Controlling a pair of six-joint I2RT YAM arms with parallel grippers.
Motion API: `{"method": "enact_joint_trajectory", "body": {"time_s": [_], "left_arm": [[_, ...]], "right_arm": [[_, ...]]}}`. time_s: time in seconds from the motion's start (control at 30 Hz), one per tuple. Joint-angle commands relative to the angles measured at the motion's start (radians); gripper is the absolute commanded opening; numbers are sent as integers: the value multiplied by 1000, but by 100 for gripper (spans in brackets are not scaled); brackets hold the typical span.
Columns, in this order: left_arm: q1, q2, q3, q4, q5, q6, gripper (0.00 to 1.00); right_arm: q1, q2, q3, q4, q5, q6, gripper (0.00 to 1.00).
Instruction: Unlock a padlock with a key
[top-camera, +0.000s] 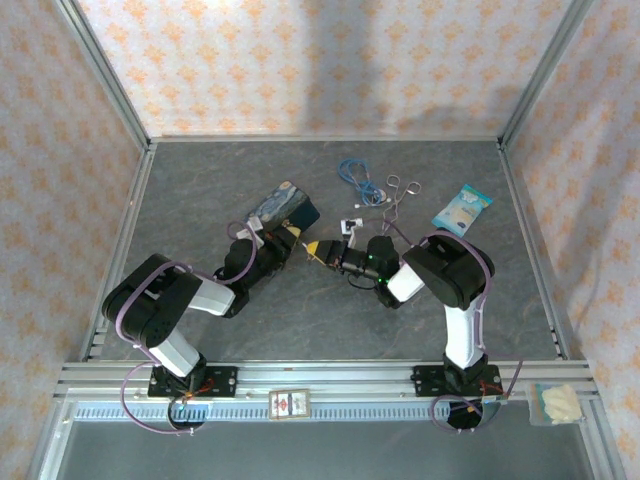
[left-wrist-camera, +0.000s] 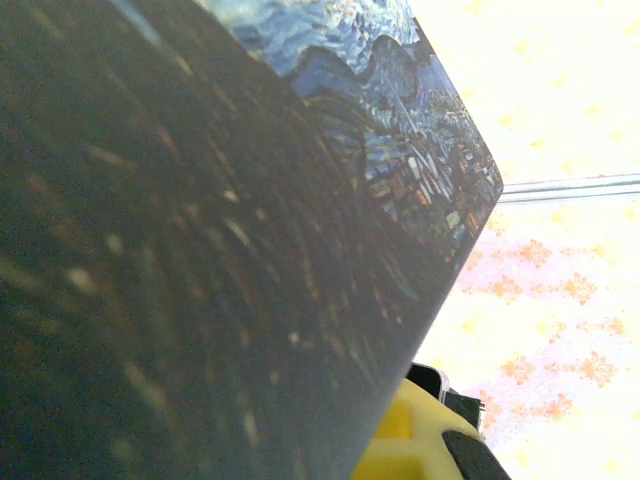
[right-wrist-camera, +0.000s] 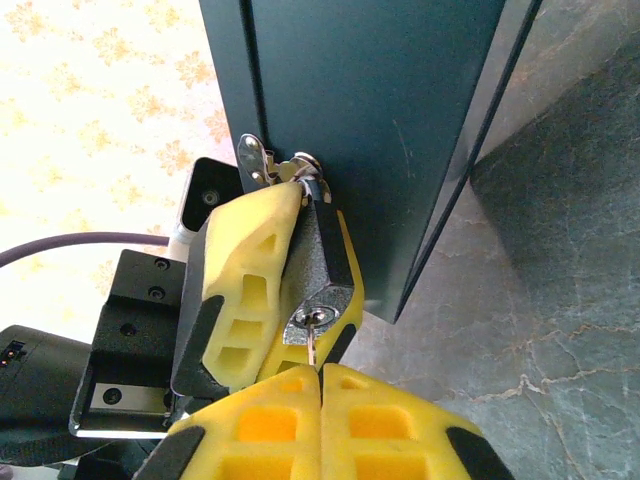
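Note:
The small dark padlock (right-wrist-camera: 326, 262) hangs by its thin shackle (right-wrist-camera: 300, 166) from the hasp of the blue starry-night tin (right-wrist-camera: 380, 110). My left gripper (top-camera: 312, 247) is shut on the padlock body, with a yellow finger (right-wrist-camera: 245, 285) on each side of it. The thin silvery key (right-wrist-camera: 313, 346) sticks in the keyhole at the lock's bottom face. My right gripper (right-wrist-camera: 320, 385) is shut on the key's head, which is hidden between the pads. In the left wrist view the tin's painted lid (left-wrist-camera: 300, 200) is pressed close, and one yellow finger (left-wrist-camera: 415, 440) peeks out below it.
A blue coiled cable (top-camera: 352, 174), ring-handled forceps (top-camera: 400, 190) and a blue-white packet (top-camera: 462, 210) lie behind the right arm. The small white item (top-camera: 350, 225) near the grippers is my right wrist camera. On the front rail lie a card (top-camera: 291, 403) and a small tub (top-camera: 555, 403).

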Motion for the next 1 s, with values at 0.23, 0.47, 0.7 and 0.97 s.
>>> {"method": "enact_joint_trajectory", "body": {"time_s": [0.23,0.47,0.7,0.97], "left_arm": [[-73,-45,-24,109,18,-80,0],[-76,-46,-16,117,21,-69,0],[-76,-39,-10,144,39,-51,0],[-76,-28,3,165,55,-54,0]], "right_arm": [[-8,34,68,112,36,56,0],[-35,40,83,104,21,219,0],[-53,49,135,14,-45,223,0],[-55,52,159,36,-64,218,0]]}}
